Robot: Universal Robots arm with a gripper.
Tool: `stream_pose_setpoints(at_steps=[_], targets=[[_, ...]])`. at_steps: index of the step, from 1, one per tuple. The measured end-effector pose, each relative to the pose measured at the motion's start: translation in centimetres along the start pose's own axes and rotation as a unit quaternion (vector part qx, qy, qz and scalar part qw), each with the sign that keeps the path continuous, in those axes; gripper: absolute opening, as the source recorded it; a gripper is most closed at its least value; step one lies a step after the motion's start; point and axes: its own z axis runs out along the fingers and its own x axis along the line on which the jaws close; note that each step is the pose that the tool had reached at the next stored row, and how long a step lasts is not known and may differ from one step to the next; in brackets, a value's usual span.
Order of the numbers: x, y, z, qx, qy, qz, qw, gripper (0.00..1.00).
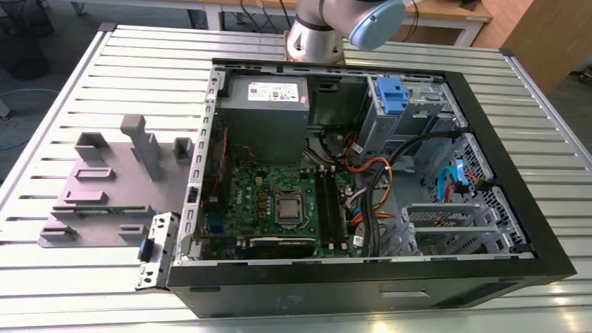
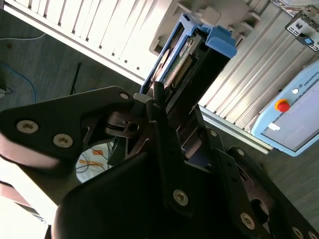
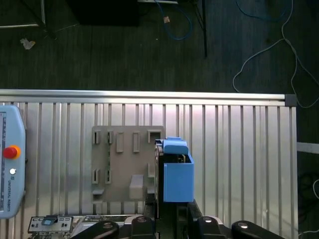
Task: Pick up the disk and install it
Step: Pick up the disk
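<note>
- While the claw is clamped shut on the disk, the disk hangs clear of the desk. It is seen edge-on in both wrist views, and in the first wrist view it is over the edge of the grey stand.
- The blue frame caps the disk's free end, and in the second wrist view a row of connector pins runs along its exposed edge.
- In the exterior view the stand lies on the desk at about nine o'clock from the open computer case. A narrow blue bracket sits in the drive bay at about one o'clock inside the case, and the arm rises at twelve o'clock.
- The disk is probably dense for its size and fully rigid, so it should not sag or flex in the grip.
- The plastic frame likely gives a little and looks smooth, so a hold on it alone could slip or twist.
- Knocks are the likely danger, because a drive tolerates shock poorly and the pins would bend if bumped.
- The best hold is probably across the two flat faces near the middle, away from the connector edge, as the claw appears to have it.
</note>
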Motion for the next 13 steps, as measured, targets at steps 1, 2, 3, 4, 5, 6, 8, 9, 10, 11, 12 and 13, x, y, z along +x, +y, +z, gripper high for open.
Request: stream_pose_setpoints(at_steps=[1,2,3,4,5,6,8,9,10,11,12,13], targets=[[0.0,0.0,0.0,0.0,0.0,0.0,1.0,0.35],[0.0,0.0,0.0,0.0,0.0,0.0,1.0,0.35],[0.0,0.0,0.01,0.0,0.0,0.0,1.0,0.35],[0.0,-0.02,0.03,0.0001,0.0,0.0,1.0,0.35],[-0.01,-0.04,0.03,0.0,0.0,0.0,1.0,0.35],[-0.01,-0.04,0.03,0.0,0.0,0.0,1.0,0.35],[0.0,-0.04,0.03,0.0,0.0,0.0,1.0,0.35],[0.0,-0.05,0.03,0.0,0.0,0.0,1.0,0.35],[0.0,-0.05,0.03,0.0,0.0,0.0,1.0,0.35],[0.0,-0.07,0.03,0.0,0.0,0.0,1.0,0.35],[0.0,-0.09,0.03,0.0,0.0,0.0,1.0,0.35],[0.0,-0.1,0.03,0.0,0.0,0.0,1.0,0.35]])
